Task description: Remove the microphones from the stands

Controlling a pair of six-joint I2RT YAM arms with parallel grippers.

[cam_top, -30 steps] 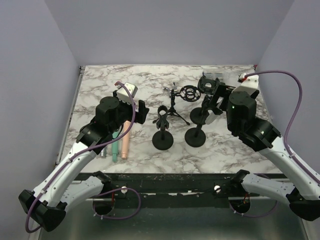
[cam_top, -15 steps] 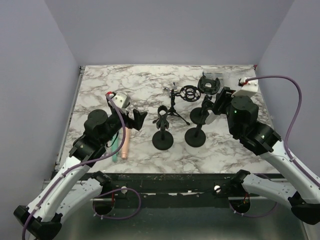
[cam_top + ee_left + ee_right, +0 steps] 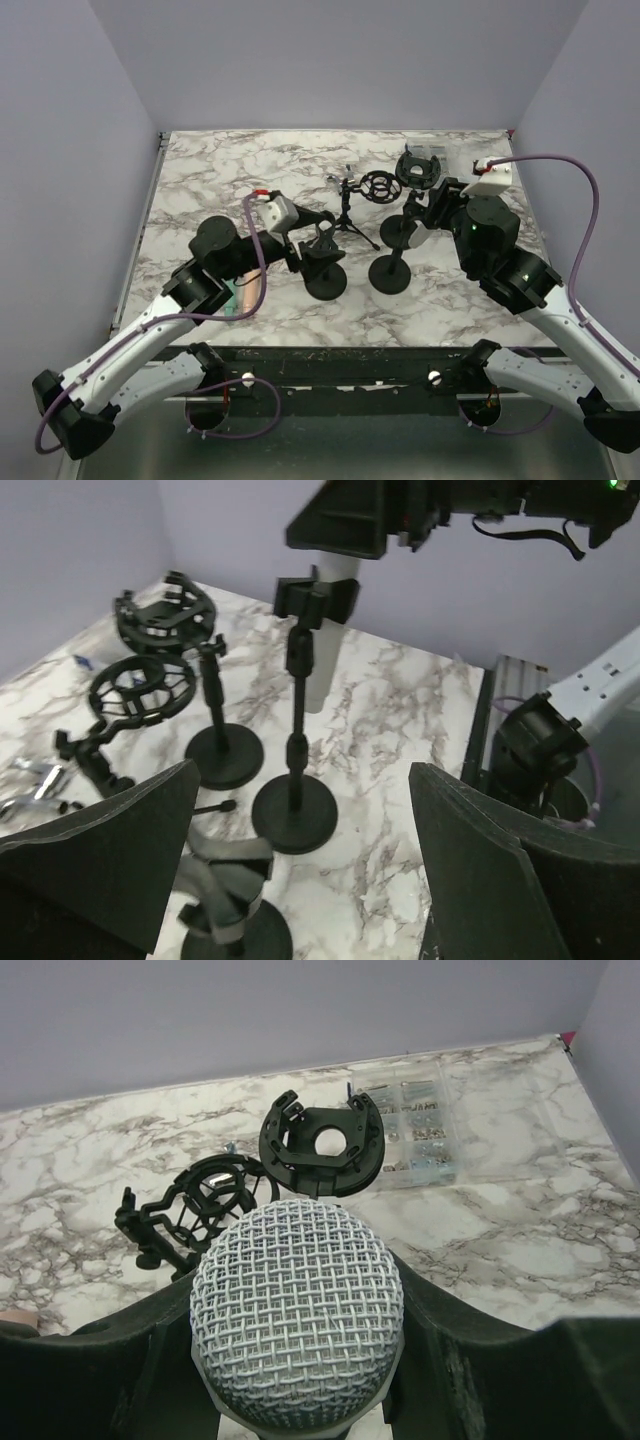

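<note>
While pinching mic (image 3: 297,1260) with right gripper (image 3: 298,1340) and holding left gripper (image 3: 303,800) spread empty, completing grasp; next likely requiring straight pull from stand (image 3: 296,740).

High rear overview of the table (image 3: 220,170); close, low wrist views across the same shock mounts (image 3: 418,168).
</note>
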